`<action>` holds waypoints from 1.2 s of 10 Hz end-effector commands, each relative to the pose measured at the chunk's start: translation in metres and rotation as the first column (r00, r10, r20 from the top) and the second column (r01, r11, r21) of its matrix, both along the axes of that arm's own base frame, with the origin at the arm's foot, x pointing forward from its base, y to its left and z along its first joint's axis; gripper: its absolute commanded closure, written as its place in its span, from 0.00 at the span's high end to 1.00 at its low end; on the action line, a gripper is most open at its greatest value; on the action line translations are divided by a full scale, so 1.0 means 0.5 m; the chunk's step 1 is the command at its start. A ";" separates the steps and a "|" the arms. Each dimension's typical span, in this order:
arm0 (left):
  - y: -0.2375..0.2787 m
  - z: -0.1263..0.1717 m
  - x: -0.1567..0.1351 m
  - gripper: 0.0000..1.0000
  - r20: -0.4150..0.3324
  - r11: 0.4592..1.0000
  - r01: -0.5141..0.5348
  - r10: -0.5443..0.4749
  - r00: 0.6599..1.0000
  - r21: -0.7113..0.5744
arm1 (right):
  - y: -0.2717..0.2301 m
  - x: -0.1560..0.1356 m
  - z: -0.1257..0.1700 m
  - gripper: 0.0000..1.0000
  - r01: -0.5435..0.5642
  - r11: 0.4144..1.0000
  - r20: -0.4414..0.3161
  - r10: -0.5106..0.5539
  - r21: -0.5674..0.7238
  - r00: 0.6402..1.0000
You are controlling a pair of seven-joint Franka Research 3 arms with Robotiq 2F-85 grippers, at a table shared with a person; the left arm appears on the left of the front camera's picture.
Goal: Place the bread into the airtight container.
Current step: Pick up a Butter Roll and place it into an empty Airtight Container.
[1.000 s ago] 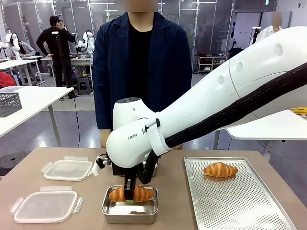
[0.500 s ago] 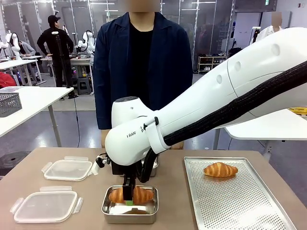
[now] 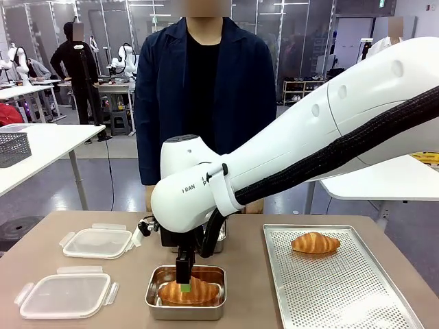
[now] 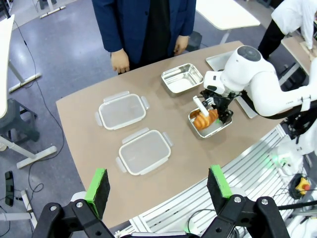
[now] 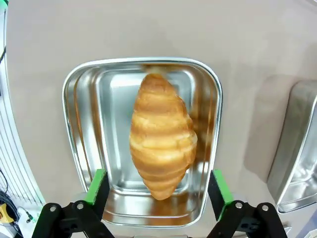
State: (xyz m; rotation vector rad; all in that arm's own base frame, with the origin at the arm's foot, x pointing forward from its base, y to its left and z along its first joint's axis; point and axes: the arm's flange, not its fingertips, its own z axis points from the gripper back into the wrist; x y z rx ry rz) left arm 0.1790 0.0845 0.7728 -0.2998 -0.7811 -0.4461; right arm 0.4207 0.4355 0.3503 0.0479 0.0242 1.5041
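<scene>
Right gripper (image 5: 157, 188): jaws spread wide, green pads (image 5: 96, 186) standing clear on either side of the croissant (image 5: 161, 136), touching nothing. It hangs directly over the steel container (image 5: 81, 129), fingers pointing down.

Croissant: lies lengthwise in the container's well, free of the pads. In the front view its back stays below the far rim.

Step in hand, as I judge it: release made, retreat due. Lift straight up along the fingers and keep the jaws spread until the pads are above the rim. Any sideways drift could catch the crust or nudge the light pan across the table (image 3: 254, 288).

Materials: the croissant is golden-brown, glossy and ridged in bands, tapering at both tips; likely flaky, so grip it gently. The container is polished metal, a rounded rectangle with sloped walls, and it mirrors the bread.

Outward: a second croissant (image 3: 315, 242) sits at the far end of the perforated tray (image 3: 343, 295), well apart from the container. A second steel container (image 4: 179, 78) stands just beyond the first. Two translucent clip lids (image 3: 97, 242) lie flat on the robot's left.

Left gripper (image 4: 158, 182): spread apart, high above the table, holding nothing.
</scene>
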 end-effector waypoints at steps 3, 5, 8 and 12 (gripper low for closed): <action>0.000 0.005 -0.002 1.00 0.005 1.000 0.013 -0.013 1.000 -0.003 | 0.008 -0.006 -0.002 1.00 -0.008 1.000 -0.001 0.008 0.000 1.000; 0.000 0.005 -0.002 1.00 0.005 1.000 0.013 -0.013 1.000 -0.003 | 0.008 -0.006 -0.002 1.00 -0.008 1.000 -0.001 0.008 0.000 1.000; 0.000 0.005 -0.002 1.00 0.005 1.000 0.013 -0.013 1.000 -0.003 | 0.008 -0.006 -0.002 1.00 -0.008 1.000 -0.001 0.008 0.000 1.000; 0.000 0.005 -0.002 1.00 0.005 1.000 0.013 -0.013 1.000 -0.003 | 0.008 -0.006 -0.002 1.00 -0.008 1.000 -0.001 0.008 0.000 1.000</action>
